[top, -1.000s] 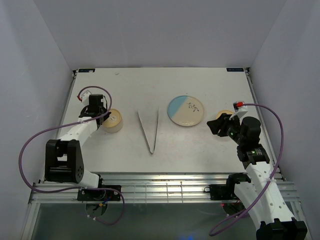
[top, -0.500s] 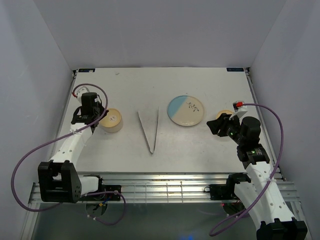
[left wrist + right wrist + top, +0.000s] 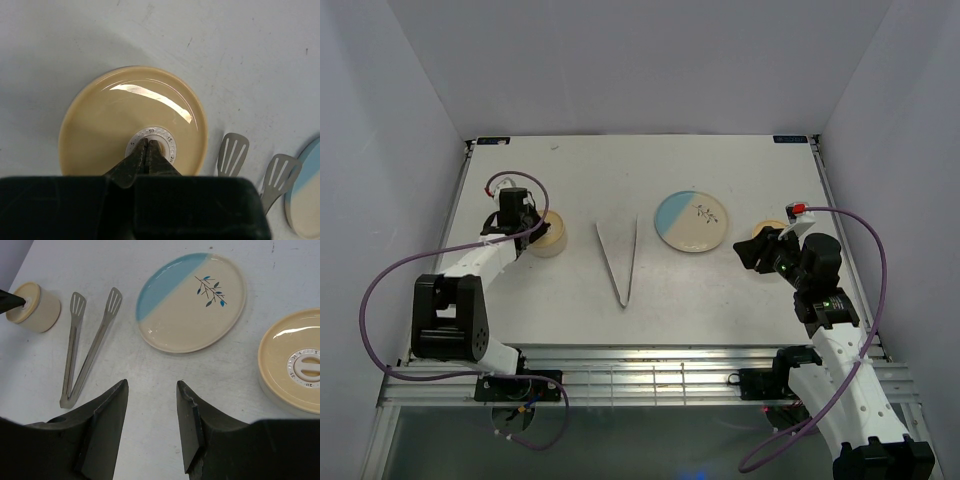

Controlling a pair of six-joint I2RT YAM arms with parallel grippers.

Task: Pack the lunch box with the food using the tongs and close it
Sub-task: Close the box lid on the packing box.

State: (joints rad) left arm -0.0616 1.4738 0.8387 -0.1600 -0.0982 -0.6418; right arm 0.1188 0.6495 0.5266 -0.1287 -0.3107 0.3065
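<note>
The left arm swings out toward the left edge and comes straight back in, and now the left tool [image 3: 523, 216] sits clenched, its tips pressed together right on the silver disc at the centre of the left lunch box tub's [image 3: 548, 232] cream lid. The tub itself looks nudged slightly farther and to the right. Lid on, nothing lifted; to my eye this is a poke at the lid's centre button, so the packing is done and the lid is being pressed closed. The right tool [image 3: 755, 250] hasn't budged: jaws parted about halfway, grasping nothing, hovering at the right of the table [image 3: 720, 295] beside the right lunch box tub [image 3: 772, 229]. The tongs [image 3: 620, 265] lie untouched mid-table, joint toward the near side, between the left tub and the blue-and-cream plate [image 3: 692, 220]. No food shows anywhere, and the plate is bare apart from its twig motif. Writing: tiny numerals ring the lid disc, 10 and 15 legible from the left wrist. A blue sticker [image 3: 788, 139] at the table's far right edge is too small to read.
</note>
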